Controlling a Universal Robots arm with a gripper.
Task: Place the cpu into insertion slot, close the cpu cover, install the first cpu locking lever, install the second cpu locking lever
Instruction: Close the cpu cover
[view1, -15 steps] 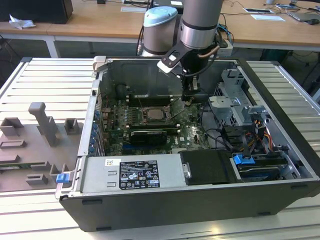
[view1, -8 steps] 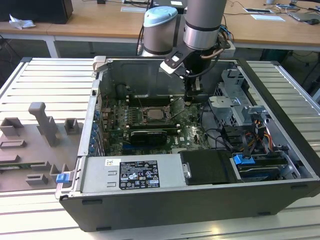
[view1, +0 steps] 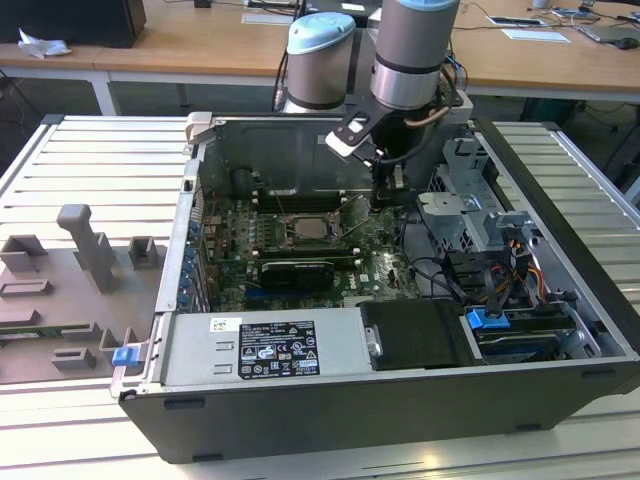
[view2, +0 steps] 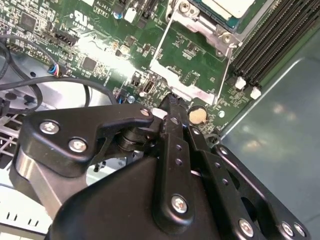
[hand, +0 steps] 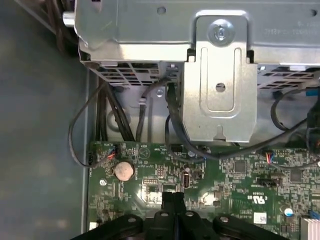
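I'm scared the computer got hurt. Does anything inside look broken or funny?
Nothing looks broken or spilled. The cpu sits in the insertion slot, but two thin wire levers stick out unclipped toward the claw.

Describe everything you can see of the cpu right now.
The cpu is a small flat square chip with a pale beige-silver metal top, lying flat in the insertion slot on the green board. A silver metal frame borders it. The claw is clear of it, near the coin cell.

Your arm (view1: 412, 50): grey tube sections w/ pale-blue joint caps (view1: 320, 35); tool (view2: 170, 106) is matte black, angular linkage bars (view2: 172, 165), silver screws (view2: 178, 203) at the pivots.
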